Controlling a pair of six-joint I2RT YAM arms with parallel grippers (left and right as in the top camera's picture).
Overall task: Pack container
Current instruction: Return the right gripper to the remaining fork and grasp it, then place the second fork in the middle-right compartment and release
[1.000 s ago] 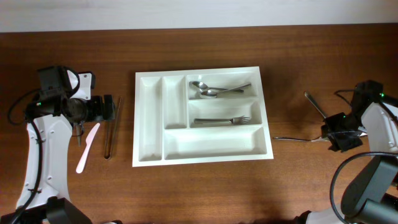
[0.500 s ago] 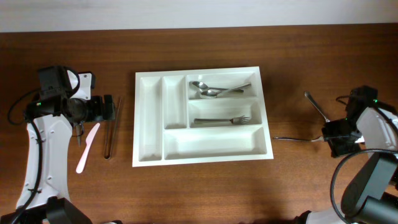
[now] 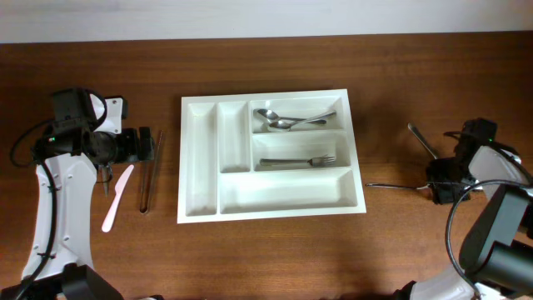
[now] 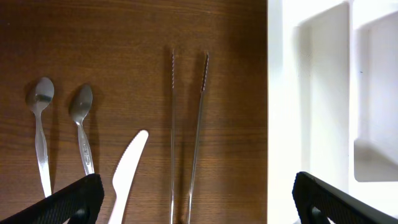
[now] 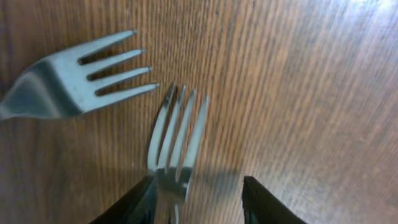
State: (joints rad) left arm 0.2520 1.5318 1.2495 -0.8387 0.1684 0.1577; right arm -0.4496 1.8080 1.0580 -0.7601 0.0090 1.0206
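The container, a white tray with compartments, lies mid-table. Two spoons rest in its top wide slot and a fork in the middle one. My right gripper is low over the table on the right, open. A fork's head lies between its fingers against the left one, with a gap to the right one. A second fork lies just beyond. My left gripper hovers wide open over metal tongs, left of the container.
Two spoons and a pale plastic knife lie left of the tongs. In the overhead view one utensil stretches left from my right gripper and another lies diagonally behind it.
My right gripper has crept a little left at the fork and its wrist has turned. The left arm and the container have not moved.
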